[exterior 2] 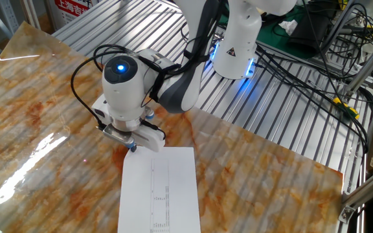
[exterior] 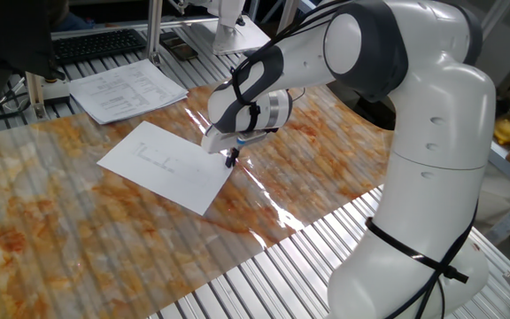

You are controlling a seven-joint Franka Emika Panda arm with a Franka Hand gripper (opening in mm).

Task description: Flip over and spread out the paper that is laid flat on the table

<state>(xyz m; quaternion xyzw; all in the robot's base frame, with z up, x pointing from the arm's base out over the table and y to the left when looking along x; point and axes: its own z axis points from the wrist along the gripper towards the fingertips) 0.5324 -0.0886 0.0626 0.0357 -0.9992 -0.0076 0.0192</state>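
Right, your paper [exterior: 165, 167] is lying flat on the table [exterior: 60, 239], faint print facing up, so nothing is flipped yet. Your gripper [exterior: 230, 159] is sitting low at the sheet's 3 o'clock corner, and I'd judge that's because a free edge is the only place a thin sheet offers a pinch. The fingertips are small and dark, but I can tell the jaws are shut. Up at 11 o'clock, well apart, the stack of printed pages [exterior: 127, 91] is staying clear.
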